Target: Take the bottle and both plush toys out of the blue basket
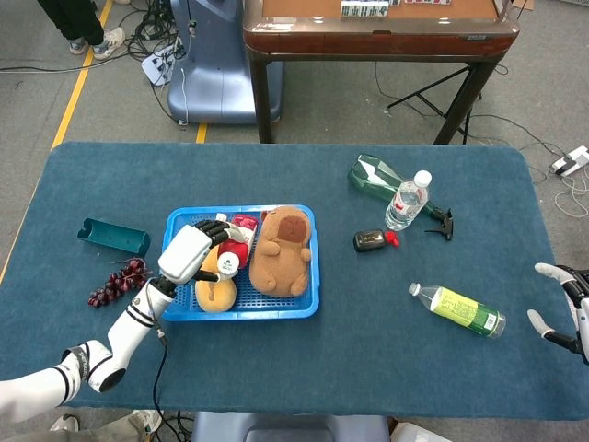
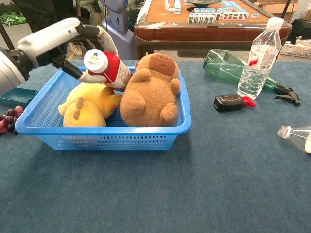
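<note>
Overhead, left hand (image 1: 189, 250) grips the red bottle (image 1: 230, 258) over the blue basket (image 1: 241, 309), between yellow plush (image 1: 214, 293) and brown plush (image 1: 281, 250); right hand (image 1: 563, 306) hangs at the table's edge, fingers spread, holding nothing. From chest height — bottle tilted, lifted above the yellow plush, its white cap (image 2: 95, 60) towards the camera, both plush toys lying inside the basket.

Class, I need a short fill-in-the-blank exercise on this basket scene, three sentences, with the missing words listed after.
1. The left hand holds the red ____ over the basket.
2. The brown plush lies in the basket to the ____ of the yellow plush in the chest view.
3. The right hand holds ____.

Missing words: bottle; right; nothing
</note>
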Tool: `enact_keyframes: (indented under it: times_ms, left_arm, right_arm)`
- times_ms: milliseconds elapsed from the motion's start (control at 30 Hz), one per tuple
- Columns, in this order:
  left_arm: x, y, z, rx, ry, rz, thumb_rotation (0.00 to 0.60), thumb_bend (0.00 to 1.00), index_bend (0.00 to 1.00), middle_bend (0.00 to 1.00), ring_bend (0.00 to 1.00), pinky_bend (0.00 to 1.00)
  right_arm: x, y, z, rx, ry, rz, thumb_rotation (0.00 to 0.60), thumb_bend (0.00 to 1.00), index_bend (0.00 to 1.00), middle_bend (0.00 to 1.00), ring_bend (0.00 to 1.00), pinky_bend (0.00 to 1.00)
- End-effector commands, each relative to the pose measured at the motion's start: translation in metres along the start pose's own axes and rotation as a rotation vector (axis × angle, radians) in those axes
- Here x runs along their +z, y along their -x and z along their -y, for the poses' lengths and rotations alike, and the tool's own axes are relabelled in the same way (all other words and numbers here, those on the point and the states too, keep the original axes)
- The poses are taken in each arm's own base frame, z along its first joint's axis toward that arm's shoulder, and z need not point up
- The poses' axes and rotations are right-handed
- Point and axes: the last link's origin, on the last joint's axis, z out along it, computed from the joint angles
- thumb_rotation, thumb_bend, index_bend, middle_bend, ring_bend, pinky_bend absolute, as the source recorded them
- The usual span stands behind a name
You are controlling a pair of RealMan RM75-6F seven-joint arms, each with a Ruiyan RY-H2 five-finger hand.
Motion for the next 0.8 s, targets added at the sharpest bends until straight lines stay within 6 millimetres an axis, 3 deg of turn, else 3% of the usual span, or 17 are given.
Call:
enact_keyframes:
  times_ms: [33, 300, 533, 800]
  left_arm:
    - [-0.002, -0.018, 0.000, -0.058, -0.011, -0.064, 0.600, 0.27, 0.69, 0.70, 0.59, 0.41]
    - [-0.005, -0.056, 0.009, -0.136, -0.060, -0.191, 0.600, 0.27, 0.70, 0.72, 0.60, 0.42]
    - [-0.013, -0.083, 0.037, -0.135, -0.168, -0.290, 0.600, 0.27, 0.69, 0.72, 0.60, 0.42]
    - [-0.016, -0.083, 0.082, 0.048, -0.375, -0.250, 0.600, 0.27, 0.68, 0.72, 0.58, 0.42]
  right_arm:
    - [0.000, 0.000, 0.001, 0.001, -0.004, -0.002, 0.600, 0.21, 0.27, 0.29, 0.27, 0.39]
    - [-0.001, 0.000, 0.002, 0.006, -0.008, -0.006, 0.600, 0.21, 0.27, 0.29, 0.27, 0.39]
    - [-0.002, 0.000, 0.002, 0.007, -0.011, -0.009, 0.600, 0.21, 0.27, 0.29, 0.27, 0.39]
    - [-0.003, 0.002, 0.002, 0.012, -0.013, -0.004, 0.600, 0.21, 0.27, 0.29, 0.27, 0.39]
